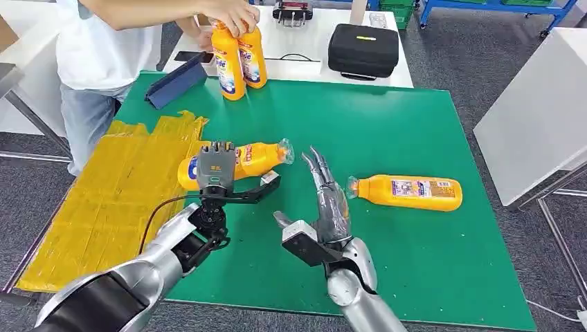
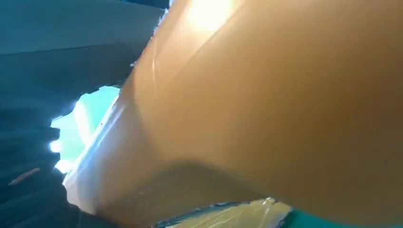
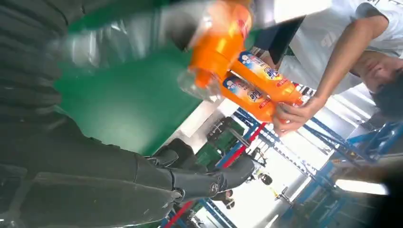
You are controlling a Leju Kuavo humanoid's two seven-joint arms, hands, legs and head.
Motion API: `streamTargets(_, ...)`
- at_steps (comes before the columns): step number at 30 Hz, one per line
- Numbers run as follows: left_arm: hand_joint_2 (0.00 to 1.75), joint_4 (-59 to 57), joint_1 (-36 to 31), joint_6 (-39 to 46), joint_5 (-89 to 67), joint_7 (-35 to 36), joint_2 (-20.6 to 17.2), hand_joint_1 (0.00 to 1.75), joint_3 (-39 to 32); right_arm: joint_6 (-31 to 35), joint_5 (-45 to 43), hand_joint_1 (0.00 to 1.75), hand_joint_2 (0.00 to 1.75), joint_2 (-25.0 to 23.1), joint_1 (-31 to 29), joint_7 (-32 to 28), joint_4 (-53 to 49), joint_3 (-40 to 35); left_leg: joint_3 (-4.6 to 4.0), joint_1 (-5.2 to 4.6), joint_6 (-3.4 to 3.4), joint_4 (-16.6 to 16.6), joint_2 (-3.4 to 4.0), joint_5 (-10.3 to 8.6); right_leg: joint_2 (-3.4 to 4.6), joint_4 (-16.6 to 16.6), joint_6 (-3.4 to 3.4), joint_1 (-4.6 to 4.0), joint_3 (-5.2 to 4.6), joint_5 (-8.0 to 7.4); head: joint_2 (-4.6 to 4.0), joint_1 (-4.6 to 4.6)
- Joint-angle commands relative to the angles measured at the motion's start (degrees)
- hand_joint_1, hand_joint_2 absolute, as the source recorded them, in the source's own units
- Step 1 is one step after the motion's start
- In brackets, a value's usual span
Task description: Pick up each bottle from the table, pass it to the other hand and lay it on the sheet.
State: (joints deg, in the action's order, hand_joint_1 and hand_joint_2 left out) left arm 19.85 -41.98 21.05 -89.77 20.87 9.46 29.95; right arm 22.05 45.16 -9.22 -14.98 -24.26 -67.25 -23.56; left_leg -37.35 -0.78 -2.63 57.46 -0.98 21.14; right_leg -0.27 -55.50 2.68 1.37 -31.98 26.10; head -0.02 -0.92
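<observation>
tabletop: green-covered tabletop [image 1: 387, 138], wide and flat; carries everything below.
sheet: crinkled yellow plastic sheet [image 1: 104, 207] draped over the tabletop's left part, on the left arm's side.
held bottle: orange plastic detergent bottle with clear cap [image 1: 259, 158], lifted over the sheet's right edge, long axis roughly level, cap end pointing toward the right hand.
lying bottle: second orange plastic bottle with printed label [image 1: 408, 192] flat on the green, off to the right hand's far side, cap end facing inward; long axis across the tabletop.
standing bottles: two upright orange bottles [image 1: 239, 59] at the far edge, a person's hand [image 1: 232, 14] on their tops.
left hand: silver-armed left hand [image 1: 213, 169] wrapped round the held bottle's body; orange surface close against the left wrist view.
right hand: right hand [image 1: 325, 197] empty, fingers [image 1: 320, 169] straight and spread, tips up, just beside the held bottle's cap.
key relation: held bottle lies left of the right fingers, cap nearest them; likely laying it on the sheet next, right hand closer to it than to the lying bottle.
</observation>
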Motion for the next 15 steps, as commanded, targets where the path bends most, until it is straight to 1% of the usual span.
streamTargets(1, 1.75, -5.0, -3.04, -0.68, -0.23, 0.13, -2.2, 1.75, 4.68, -0.55, -0.12, 0.0, 1.75, -0.15, -1.03, 0.04, 0.52, 0.23, 0.27, 0.12, 0.2, 0.05, 0.2, 0.19, 0.15, 0.06, -0.17, -0.12, 0.29, 0.1, 0.0, -0.02)
streamTargets(3, 1.75, -5.42, -3.23, -4.37, -0.23, 0.89, -2.89, 1.75, 6.87, -1.03, 0.11, 0.0, 1.75, -0.27, -1.14, -0.07, 0.63, 0.5, 0.11, 0.06, 0.12, 0.02, 0.11, 0.08, 0.08, 0.03, -0.1, -0.07, 0.13, 0.04, 0.0, 0.0)
streamTargets(6, 1.75, -5.85, -2.82, -6.97, -0.23, 1.3, -4.32, 1.75, 7.67, -1.57, 0.35, 0.0, 1.75, -0.36, -1.0, -0.26, 0.84, 0.66, 0.47, 0.16, 0.31, 0.08, 0.31, 0.3, 0.24, 0.06, -0.26, -0.17, 0.48, 0.17, 0.0, 0.0)
streamTargets(8, 1.75, -5.91, -2.55, -8.1, -0.23, 2.22, -5.31, 1.75, 7.88, -1.5, 0.62, 0.0, 1.75, -0.3, -0.31, -0.44, 0.46, 0.67, 0.14, 0.08, 0.14, 0.0, 0.16, 0.09, 0.14, 0.05, -0.12, -0.09, 0.14, 0.02, 0.0, 0.0)
streamTargets(9, 1.75, -6.03, -2.49, -8.62, -0.23, 2.67, -5.73, 1.75, 8.14, -1.45, 0.73, 0.0, 1.75, -0.27, 0.07, -0.47, 0.06, 0.71, 0.28, 0.13, 0.23, 0.03, 0.2, 0.17, 0.16, 0.06, -0.19, -0.14, 0.29, 0.09, 0.0, 0.0)
streamTargets(13, 1.75, -6.14, -2.41, -8.97, -0.23, 2.82, -6.17, 1.75, 8.13, -1.43, 0.83, 0.0, 1.75, -0.19, 0.38, -0.47, -0.27, 0.74, 0.2, 0.1, 0.18, 0.01, 0.18, 0.14, 0.14, 0.05, -0.15, -0.1, 0.2, 0.06, 0.0, 0.0)
streamTargets(14, 1.75, -6.38, -2.53, -9.95, -0.23, 3.27, -6.38, 1.75, 8.51, -1.4, 0.95, 0.0, 1.75, -0.15, 0.53, -0.42, -0.58, 0.8, 0.31, 0.14, 0.23, 0.05, 0.21, 0.22, 0.16, 0.06, -0.2, -0.15, 0.33, 0.13, 0.0, -0.02)
streamTargets(15, 1.75, -6.17, -2.57, -10.77, -0.23, 3.86, -6.48, 1.75, 8.34, -1.34, 1.16, 0.0, 1.75, -0.07, 0.74, -0.23, -0.9, 0.86, 0.25, 0.11, 0.2, 0.04, 0.17, 0.17, 0.12, 0.05, -0.17, -0.12, 0.26, 0.11, 0.0, -0.02)
